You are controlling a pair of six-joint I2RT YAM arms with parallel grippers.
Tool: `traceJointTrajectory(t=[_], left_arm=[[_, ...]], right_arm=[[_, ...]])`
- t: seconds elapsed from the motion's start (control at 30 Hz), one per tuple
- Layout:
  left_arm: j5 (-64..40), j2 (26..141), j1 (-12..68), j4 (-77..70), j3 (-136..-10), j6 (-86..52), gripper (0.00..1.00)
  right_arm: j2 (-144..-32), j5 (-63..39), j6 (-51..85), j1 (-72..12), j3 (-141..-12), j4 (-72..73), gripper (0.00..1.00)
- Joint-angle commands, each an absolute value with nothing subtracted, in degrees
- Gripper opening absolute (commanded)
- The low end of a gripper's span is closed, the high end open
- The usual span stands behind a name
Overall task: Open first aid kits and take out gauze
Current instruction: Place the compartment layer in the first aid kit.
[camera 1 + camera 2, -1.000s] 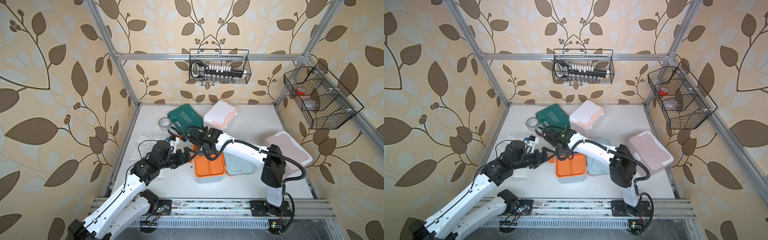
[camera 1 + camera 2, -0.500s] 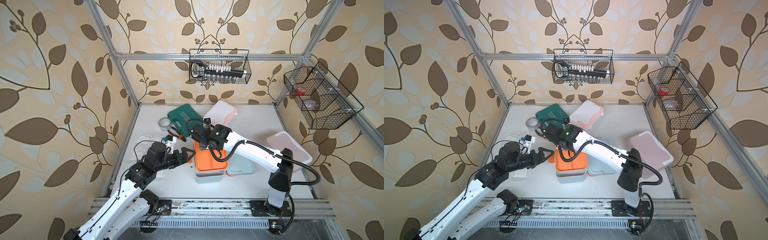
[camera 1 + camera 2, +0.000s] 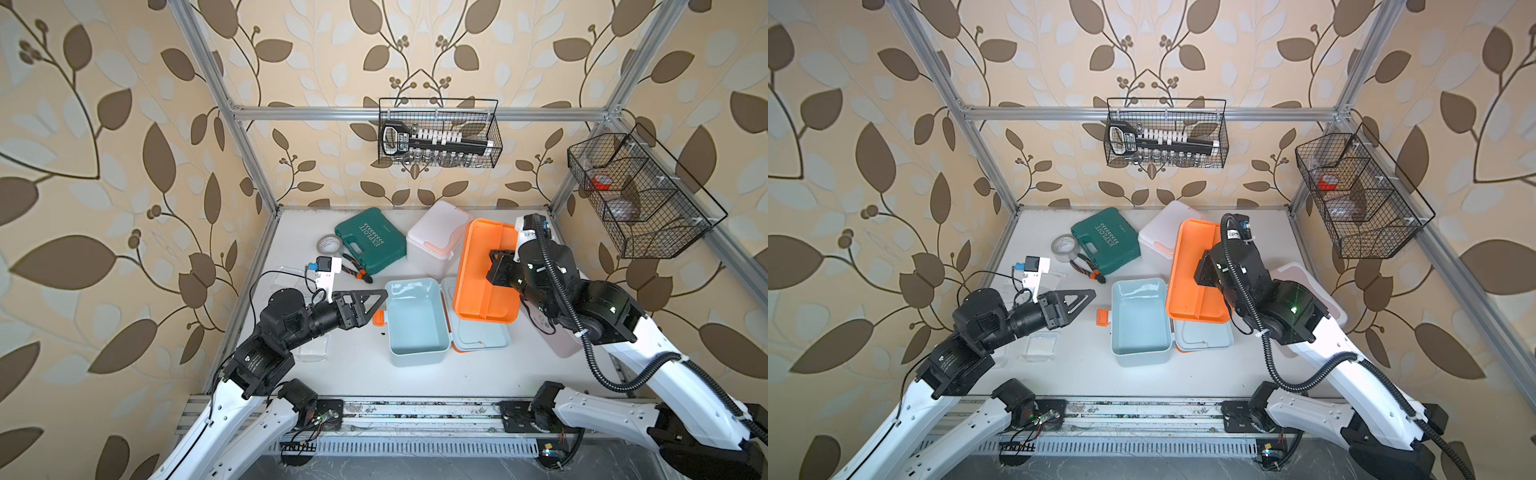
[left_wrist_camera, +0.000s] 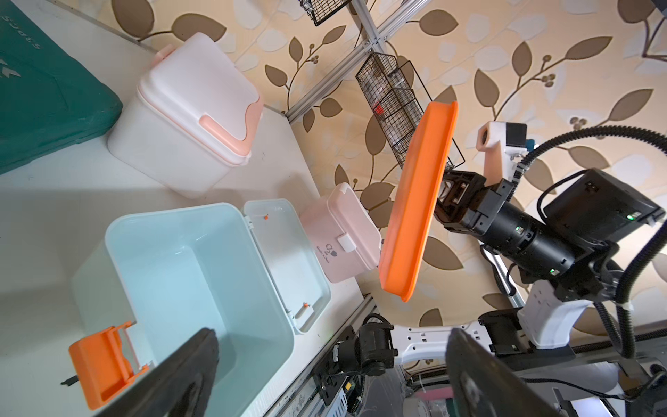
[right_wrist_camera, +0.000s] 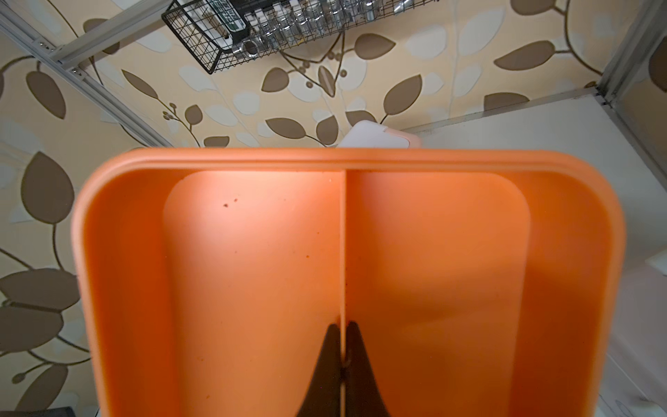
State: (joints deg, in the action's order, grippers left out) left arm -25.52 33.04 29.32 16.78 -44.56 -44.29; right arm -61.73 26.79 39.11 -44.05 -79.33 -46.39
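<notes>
The light blue first aid kit [image 3: 415, 322] stands open mid-table, its lid [image 3: 478, 334] laid flat to the right; its inside looks bare. My right gripper [image 5: 343, 326] is shut on the divider of the kit's orange tray [image 3: 482, 270], held tilted in the air right of the kit. My left gripper [image 3: 380, 297] hangs open by the kit's orange latch [image 4: 104, 357], holding nothing. A gauze packet [image 3: 1040, 345] lies on the table under my left arm. The white kit [image 3: 436, 239] and the pink kit [image 4: 339, 231] are shut.
A dark green case [image 3: 370, 241], a grey tape roll [image 3: 328, 244] and pliers [image 3: 357, 272] lie at the back left. Wire baskets hang on the back wall [image 3: 440, 137] and the right wall [image 3: 640, 195]. The pink kit sits partly beneath my right arm.
My right gripper has lifted the orange tray off the blue kit and swung it up and to the right. The kit's inside now shows. The left gripper has risen.
</notes>
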Motion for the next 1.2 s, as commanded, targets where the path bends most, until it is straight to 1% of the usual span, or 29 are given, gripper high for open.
traceJointTrajectory(t=[0.0, 0.13, 0.3, 0.43, 0.67, 0.93, 1.17], left_arm=[[-24.00, 35.81, 29.71, 17.98, -46.33, -42.28, 0.99], [-18.35, 37.32, 29.68, 24.06, -45.78, -42.87, 0.99], [-14.43, 39.45, 29.26, 28.91, -43.05, -45.44, 0.99], [-13.12, 38.78, 28.32, 29.10, -40.64, -47.34, 0.99], [-13.37, 38.02, 27.07, 30.12, -40.22, -47.55, 0.99], [-13.20, 36.65, 26.72, 30.33, -39.99, -47.60, 0.99], [-13.24, 36.17, 26.63, 30.32, -39.98, -47.80, 0.99]], right_arm=[[-67.91, 18.60, 37.70, -44.01, -78.50, -44.10, 0.00], [-76.97, 12.48, 39.73, -45.23, -80.43, -45.48, 0.00], [-90.69, 11.59, 42.88, -50.33, -87.77, -51.26, 0.00], [-99.32, 14.83, 45.03, -53.64, -95.28, -58.43, 0.00], [-103.68, 14.05, 46.35, -53.72, -96.77, -58.31, 0.00], [-105.95, 12.22, 48.93, -53.79, -94.44, -57.73, 0.00], [-109.17, 13.52, 49.59, -53.79, -96.89, -59.34, 0.00]])
